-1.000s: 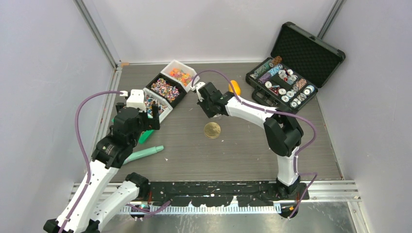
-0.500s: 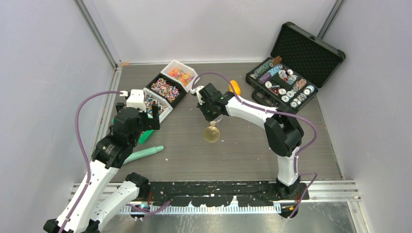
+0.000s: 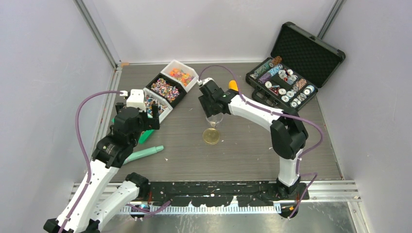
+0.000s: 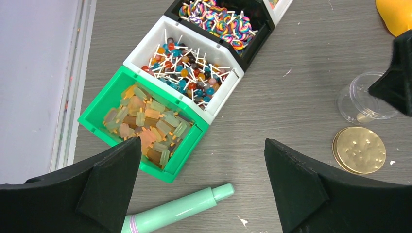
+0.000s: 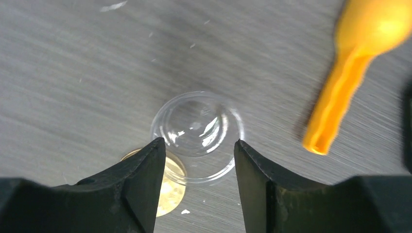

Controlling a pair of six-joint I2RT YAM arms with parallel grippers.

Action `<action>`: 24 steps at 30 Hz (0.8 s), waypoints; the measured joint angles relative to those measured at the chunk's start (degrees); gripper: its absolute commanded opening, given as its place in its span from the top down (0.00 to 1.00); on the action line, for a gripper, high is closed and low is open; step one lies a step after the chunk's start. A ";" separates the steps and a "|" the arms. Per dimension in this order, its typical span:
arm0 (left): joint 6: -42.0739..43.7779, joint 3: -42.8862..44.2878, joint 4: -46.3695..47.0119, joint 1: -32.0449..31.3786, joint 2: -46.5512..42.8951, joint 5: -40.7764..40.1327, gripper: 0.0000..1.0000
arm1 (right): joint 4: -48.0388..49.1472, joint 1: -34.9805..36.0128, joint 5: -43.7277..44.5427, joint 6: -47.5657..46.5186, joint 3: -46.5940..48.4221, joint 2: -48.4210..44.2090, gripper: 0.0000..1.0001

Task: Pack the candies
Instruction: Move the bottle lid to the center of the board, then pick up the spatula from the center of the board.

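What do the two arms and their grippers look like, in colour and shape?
Both the left arm and the right arm have white links and black joints. A purple cable loops along each. The left gripper and the right gripper have black, wedge-shaped fingers.

Top view: case (image 3: pixel 297 63) at upper right, chips (image 3: pixel 284 83) inside it. Cup (image 3: pixel 214 119) at frame centre. Disc (image 3: pixel 211 136) just below cup. Scoop (image 3: pixel 234 86) above and right of cup, apart.

Left wrist view: row of bins (image 4: pixel 221 104) runs diagonally from left centre to top centre, candies (image 4: pixel 187 68) in each. Pen (image 4: pixel 180 211) below lowest bin, apart.
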 measured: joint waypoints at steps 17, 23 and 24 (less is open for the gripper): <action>-0.04 -0.44 0.26 -0.70 -1.18 -0.33 0.00 | 7.80 -11.82 14.12 10.21 -4.35 -6.25 0.36; -0.04 -0.50 0.46 -1.01 -1.29 0.15 0.00 | 8.50 -15.37 12.85 10.88 -5.88 -0.33 0.43; -0.02 -0.50 0.48 -1.07 -1.31 0.37 0.00 | 8.63 -15.63 12.70 10.88 -5.86 0.85 0.44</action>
